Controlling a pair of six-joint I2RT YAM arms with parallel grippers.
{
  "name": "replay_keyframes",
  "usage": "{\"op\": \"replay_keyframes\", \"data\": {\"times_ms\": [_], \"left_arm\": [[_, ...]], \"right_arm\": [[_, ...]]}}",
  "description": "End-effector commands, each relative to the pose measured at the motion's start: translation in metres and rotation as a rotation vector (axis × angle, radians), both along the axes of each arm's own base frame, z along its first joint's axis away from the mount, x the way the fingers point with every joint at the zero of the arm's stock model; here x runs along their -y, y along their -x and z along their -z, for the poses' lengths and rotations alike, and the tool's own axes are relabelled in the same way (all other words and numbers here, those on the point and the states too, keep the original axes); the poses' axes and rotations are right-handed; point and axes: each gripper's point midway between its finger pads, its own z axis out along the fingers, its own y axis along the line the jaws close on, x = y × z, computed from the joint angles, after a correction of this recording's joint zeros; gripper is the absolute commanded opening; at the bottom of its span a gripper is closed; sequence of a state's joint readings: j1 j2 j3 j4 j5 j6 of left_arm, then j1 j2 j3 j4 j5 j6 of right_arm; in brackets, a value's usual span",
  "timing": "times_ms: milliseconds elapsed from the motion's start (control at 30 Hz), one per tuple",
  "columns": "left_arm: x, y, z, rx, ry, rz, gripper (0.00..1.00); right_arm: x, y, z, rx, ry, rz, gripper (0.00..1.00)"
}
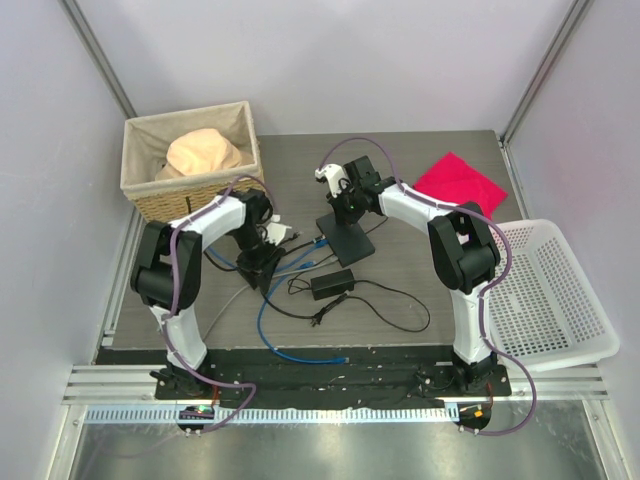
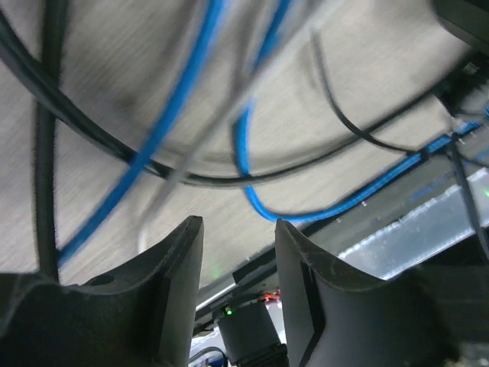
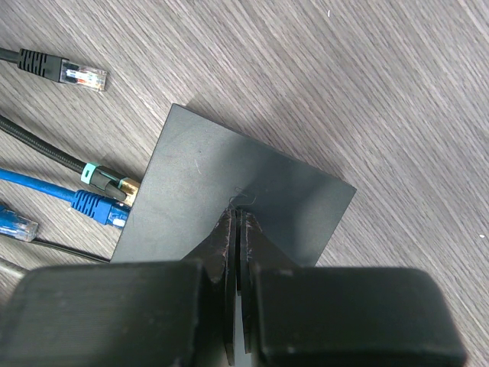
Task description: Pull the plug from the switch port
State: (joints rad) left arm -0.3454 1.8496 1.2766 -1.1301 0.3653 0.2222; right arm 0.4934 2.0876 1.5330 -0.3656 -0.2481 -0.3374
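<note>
The switch [image 3: 229,191] is a flat black box lying on the wood-grain table, also seen in the top view [image 1: 347,243]. A blue plug [image 3: 100,208] and a gold-tipped black braided plug [image 3: 108,183] sit in its left edge. My right gripper [image 3: 238,215] is shut, its tips resting on the switch's top face; in the top view it [image 1: 345,207] stands over the switch. My left gripper [image 2: 238,233] is open and empty, low over the blue cable [image 2: 176,107] and black cables, left of the switch [image 1: 262,266].
A loose black plug [image 3: 67,72] and a loose blue plug [image 3: 15,223] lie near the switch. A black adapter brick [image 1: 332,283] lies in front. A wicker basket [image 1: 190,160] with cloth stands back left, a red cloth [image 1: 460,180] back right, a white basket [image 1: 555,300] right.
</note>
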Motion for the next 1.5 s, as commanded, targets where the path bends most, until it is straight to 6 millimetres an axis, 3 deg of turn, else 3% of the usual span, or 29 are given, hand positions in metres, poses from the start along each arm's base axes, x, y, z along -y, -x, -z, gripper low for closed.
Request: {"op": "replay_keyframes", "data": {"times_ms": [0,267,333,467,533,633,733,833,1000,1133,1200,1300,1367,1433,1467], "left_arm": [[-0.001,-0.014,0.02,0.036,-0.1,-0.07,0.47],[-0.006,-0.036,0.048,0.114,-0.216,-0.145,0.45],[-0.014,-0.036,0.056,0.121,-0.282,-0.187,0.44],[-0.027,-0.036,0.067,0.146,-0.349,-0.175,0.29],[-0.028,-0.034,0.069,0.146,-0.35,-0.131,0.12],[-0.045,-0.039,0.06,0.203,-0.397,-0.013,0.0],[-0.066,-0.047,0.038,0.295,-0.448,0.068,0.0],[-0.105,-0.059,0.011,0.357,-0.507,0.091,0.0],[-0.161,-0.059,-0.029,0.365,-0.589,0.161,0.0],[-0.212,-0.064,-0.048,0.382,-0.68,0.232,0.0],[-0.228,-0.066,-0.053,0.371,-0.719,0.275,0.0],[-0.251,-0.064,-0.052,0.34,-0.819,0.37,0.0],[-0.256,-0.074,-0.047,0.373,-0.863,0.386,0.0],[-0.25,-0.08,-0.043,0.385,-0.845,0.336,0.13],[-0.244,-0.091,-0.052,0.418,-0.834,0.306,0.18]], "right_arm": [[0.047,0.05,0.078,-0.236,0.212,0.045,0.01],[0.044,0.055,0.078,-0.232,0.221,0.027,0.01],[0.043,0.056,0.079,-0.231,0.222,0.024,0.01],[0.043,0.057,0.08,-0.233,0.225,0.023,0.01],[0.043,0.056,0.079,-0.232,0.225,0.025,0.01],[0.043,0.055,0.079,-0.23,0.224,0.025,0.01],[0.043,0.055,0.079,-0.229,0.225,0.023,0.01],[0.043,0.055,0.08,-0.23,0.227,0.025,0.01],[0.043,0.053,0.079,-0.222,0.229,0.023,0.01],[0.043,0.05,0.079,-0.22,0.23,0.024,0.01],[0.043,0.049,0.079,-0.218,0.231,0.025,0.01],[0.042,0.047,0.079,-0.215,0.23,0.027,0.01],[0.041,0.046,0.078,-0.216,0.226,0.027,0.01],[0.04,0.045,0.078,-0.215,0.224,0.026,0.01],[0.041,0.045,0.078,-0.215,0.224,0.026,0.01]]}}
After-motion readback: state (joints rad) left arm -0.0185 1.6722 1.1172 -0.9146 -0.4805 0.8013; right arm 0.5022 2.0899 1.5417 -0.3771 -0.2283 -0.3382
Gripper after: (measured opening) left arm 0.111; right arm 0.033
